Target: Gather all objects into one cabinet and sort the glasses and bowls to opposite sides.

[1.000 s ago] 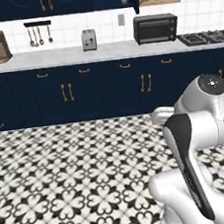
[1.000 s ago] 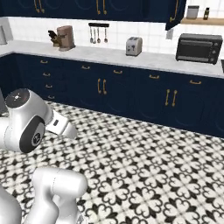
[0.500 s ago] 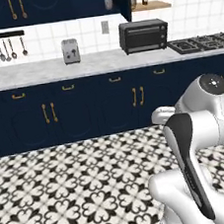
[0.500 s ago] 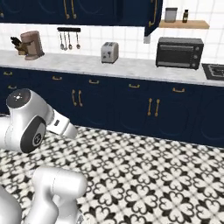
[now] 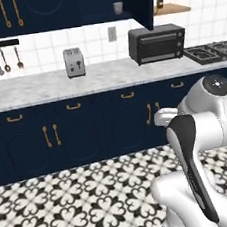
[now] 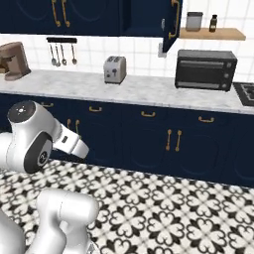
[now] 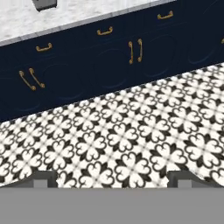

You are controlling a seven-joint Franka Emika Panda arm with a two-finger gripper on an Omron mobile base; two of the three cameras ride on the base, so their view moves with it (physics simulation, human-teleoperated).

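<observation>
On the tabletop: grey toaster [image 5: 74,62] standing upright on the pale marble tabletop [image 5: 42,89], pretty much my landmark for everything else.
Right of the toaster: black toaster oven [image 6: 206,69], same surface, well apart from it.
Left of the toaster: utensils [image 6: 62,53] hanging on a wall rail, and further left a brown coffee machine [image 6: 13,60] at the far end.
Above the toaster: navy upper cabinet [image 5: 47,10] with brass handles; up and to the right one door [image 6: 170,22] hangs open, with a small pale cup-ish thing [image 5: 118,7] on the shelf inside. Too small to say what it really is.
Wooden shelf [image 6: 212,33]: beyond the open door, a jar and a dark bottle on it.
Below the toaster: navy base cabinets [image 7: 113,61], then black-and-white patterned floor [image 7: 131,140].
Claw [image 7: 112,179]: tips spread wide at the bottom corners of the hand view, nothing between them, pointing down at floor in front of the base cabinets.
Bowl and cups: can't spot them for sure.
</observation>
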